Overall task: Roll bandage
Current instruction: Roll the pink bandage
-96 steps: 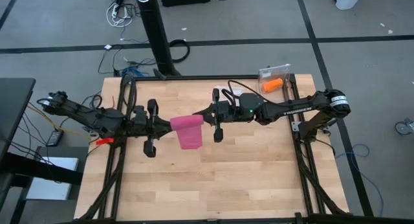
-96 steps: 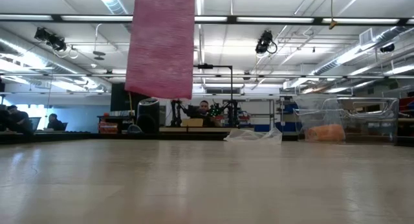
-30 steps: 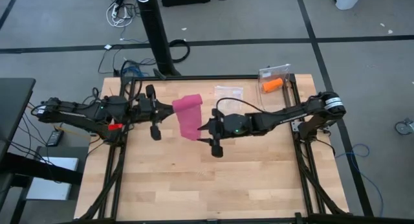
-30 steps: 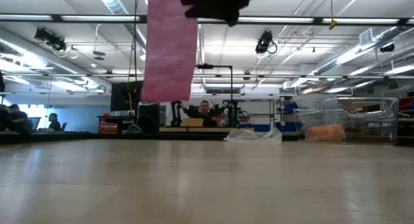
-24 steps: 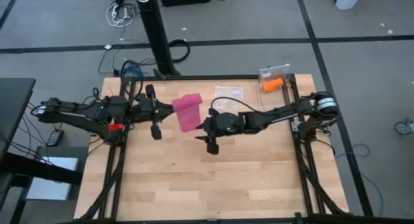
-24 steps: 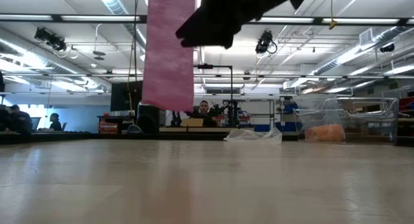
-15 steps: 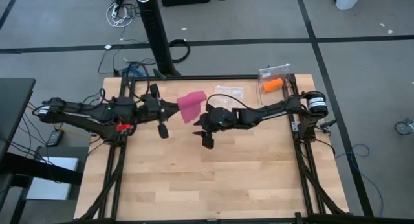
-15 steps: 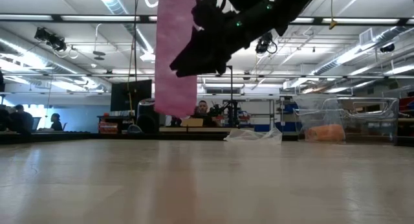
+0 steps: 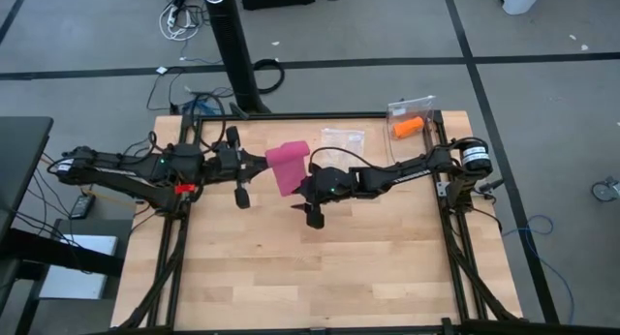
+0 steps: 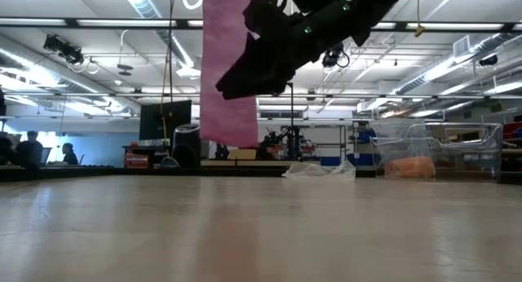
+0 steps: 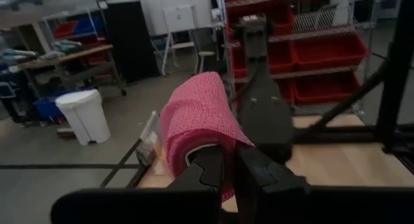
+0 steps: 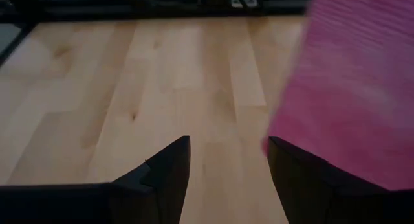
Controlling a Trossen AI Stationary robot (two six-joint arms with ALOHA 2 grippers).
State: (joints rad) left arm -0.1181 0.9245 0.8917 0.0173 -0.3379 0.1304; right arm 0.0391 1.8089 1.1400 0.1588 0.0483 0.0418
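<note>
The magenta-pink bandage [image 9: 288,167] hangs in the air over the table's far middle, as a strip whose lower end [image 10: 231,127] is clear of the wood. My left gripper [image 9: 260,162] reaches in from the table's left and is shut on the strip's upper end [image 11: 197,114], which curls over the fingertips. My right gripper [image 9: 304,188] comes from the table's right and stands open beside the hanging strip [image 12: 349,88]. In the right wrist view the strip lies outside one finger, not between the two. Whether that finger touches it, I cannot tell. My left gripper pinches the bandage's upper end [image 11: 208,141] between its two shut fingers, coming level from the table's left. The cloth curls in a fold over the fingertips. The rest hangs straight down below them, clear of the table.
A clear plastic box holding an orange roll [image 9: 410,125] stands at the table's far right corner, with a clear plastic bag [image 9: 341,138] beside it. Dark rails [image 9: 455,248] run along both table sides. The near half of the table [image 9: 320,277] is bare wood.
My left gripper has moved a little toward the table's far edge, carrying the hanging bandage with it. My right gripper has gone down, coming close alongside the strip. The strip still hangs clear of the table.
</note>
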